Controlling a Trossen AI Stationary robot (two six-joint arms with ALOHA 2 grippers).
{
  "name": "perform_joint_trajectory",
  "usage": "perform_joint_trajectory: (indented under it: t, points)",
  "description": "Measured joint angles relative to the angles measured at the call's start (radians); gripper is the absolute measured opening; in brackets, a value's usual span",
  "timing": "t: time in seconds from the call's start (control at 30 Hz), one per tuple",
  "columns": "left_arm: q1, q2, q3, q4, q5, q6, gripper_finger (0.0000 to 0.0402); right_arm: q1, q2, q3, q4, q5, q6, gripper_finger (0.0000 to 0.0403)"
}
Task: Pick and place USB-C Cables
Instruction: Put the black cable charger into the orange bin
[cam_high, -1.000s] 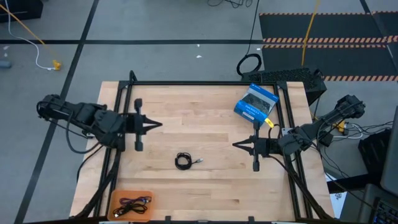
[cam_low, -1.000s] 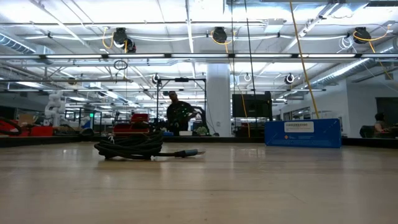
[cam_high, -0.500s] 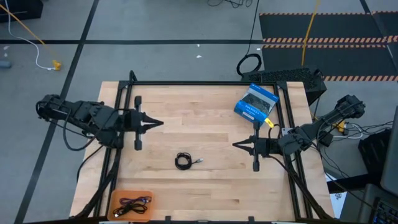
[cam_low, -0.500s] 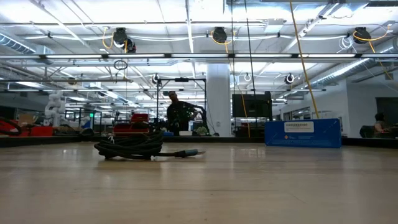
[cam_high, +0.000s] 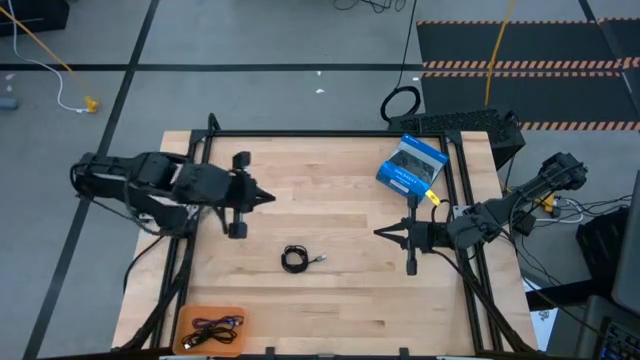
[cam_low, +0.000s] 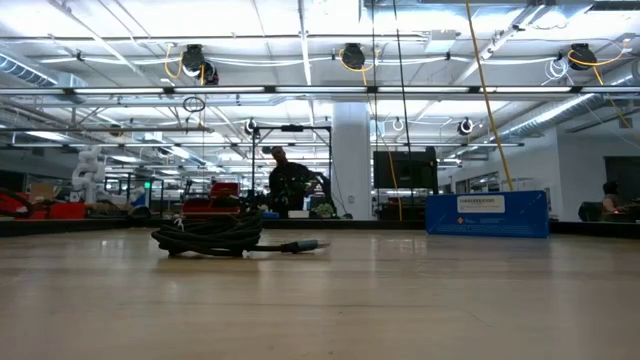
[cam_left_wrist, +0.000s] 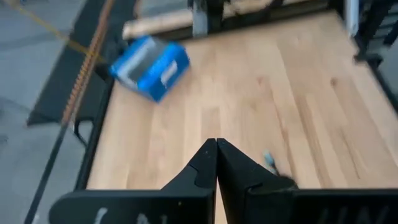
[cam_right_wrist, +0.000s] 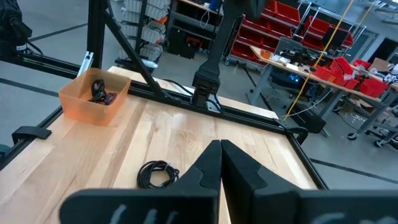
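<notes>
High view: black coiled cable (cam_high: 295, 259) lying on bare tabletop (cam_high: 330, 300), between both arms, nearer the front edge. Two other cables (cam_high: 212, 327) already in orange bin (cam_high: 190, 321) at the front left corner. Left claw (cam_high: 268, 197) above the tabletop, well apart from the coil. Right claw (cam_high: 379, 234) waiting at the right side.

Low view: coil (cam_low: 210, 235) resting flat, plug end (cam_low: 303, 245) trailing sideways. Probably light, soft, springy; liable to unwind if taken by the loose tail. Best pinched across the stacked loops.

Left wrist view: left claw (cam_left_wrist: 216, 145) fingers pressed together; blue box (cam_left_wrist: 150, 66) beyond.

Right wrist view: right claw (cam_right_wrist: 220, 146) fingers together; coil (cam_right_wrist: 158, 173) just ahead, bin (cam_right_wrist: 94, 96) farther off.
</notes>
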Motion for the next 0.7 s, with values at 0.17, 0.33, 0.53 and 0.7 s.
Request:
perform_joint_trajectory:
  t: [0.17, 0.33, 0.53, 0.7]
  points:
    - [0.030, 0.115, 0.075, -0.116, 0.074, -0.033, 0.0010, 0.000, 0.000, 0.000, 0.000, 0.000, -0.001, 0.0002]
    - [0.050, 0.200, 0.078, -0.174, 0.155, -0.061, 0.0010, 0.000, 0.000, 0.000, -0.001, 0.000, -0.001, 0.0002]
    - [0.056, 0.295, 0.075, -0.296, 0.173, -0.113, 0.0010, 0.000, 0.000, 0.000, -0.001, 0.000, -0.001, 0.0002]
    - [0.044, 0.354, 0.075, -0.312, 0.243, -0.141, 0.0010, 0.000, 0.000, 0.000, -0.001, 0.000, -0.001, 0.0002]
